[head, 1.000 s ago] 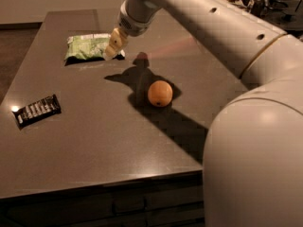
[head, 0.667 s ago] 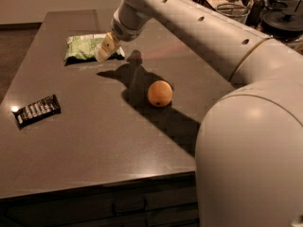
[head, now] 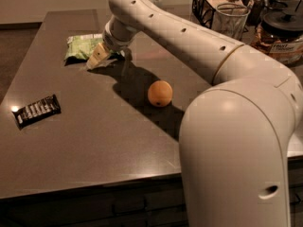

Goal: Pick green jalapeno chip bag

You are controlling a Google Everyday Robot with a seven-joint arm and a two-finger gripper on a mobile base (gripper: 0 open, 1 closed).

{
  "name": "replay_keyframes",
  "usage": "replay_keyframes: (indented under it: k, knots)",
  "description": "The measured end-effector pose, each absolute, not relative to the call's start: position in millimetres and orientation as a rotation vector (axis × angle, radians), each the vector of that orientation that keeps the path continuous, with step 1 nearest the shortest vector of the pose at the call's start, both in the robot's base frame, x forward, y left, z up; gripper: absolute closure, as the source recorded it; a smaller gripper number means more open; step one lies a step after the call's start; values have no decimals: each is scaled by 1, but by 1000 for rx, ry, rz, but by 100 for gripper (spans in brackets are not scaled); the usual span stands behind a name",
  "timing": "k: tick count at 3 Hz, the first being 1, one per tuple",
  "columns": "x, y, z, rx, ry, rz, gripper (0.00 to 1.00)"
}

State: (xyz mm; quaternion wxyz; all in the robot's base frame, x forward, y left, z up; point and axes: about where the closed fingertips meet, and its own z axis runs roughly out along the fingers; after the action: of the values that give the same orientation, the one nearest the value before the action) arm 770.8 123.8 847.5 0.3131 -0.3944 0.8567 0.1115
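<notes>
The green jalapeno chip bag [head: 84, 47] is a light-green crinkly bag lying on the dark table top [head: 94, 141] at the far left. My gripper [head: 96, 59] hangs just at the bag's near right edge, low over the table, partly covering that corner. My white arm reaches to it from the right across the table.
An orange [head: 160, 93] sits mid-table, right of the gripper. A dark bar wrapper with white lettering [head: 37, 110] lies near the left edge. A wire basket [head: 204, 6], a glass [head: 232, 20] and jars [head: 280, 34] stand at the back right.
My gripper has moved left and down, from beside the bag's right end to its near right corner. The bag, orange and wrapper have not moved.
</notes>
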Motion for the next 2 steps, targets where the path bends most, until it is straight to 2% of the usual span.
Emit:
replay_keyframes:
  k: [1,2]
  knots:
    - [776,135,840,-1036,2269,345,17]
    - [780,143,842,-1031,2269,390,41]
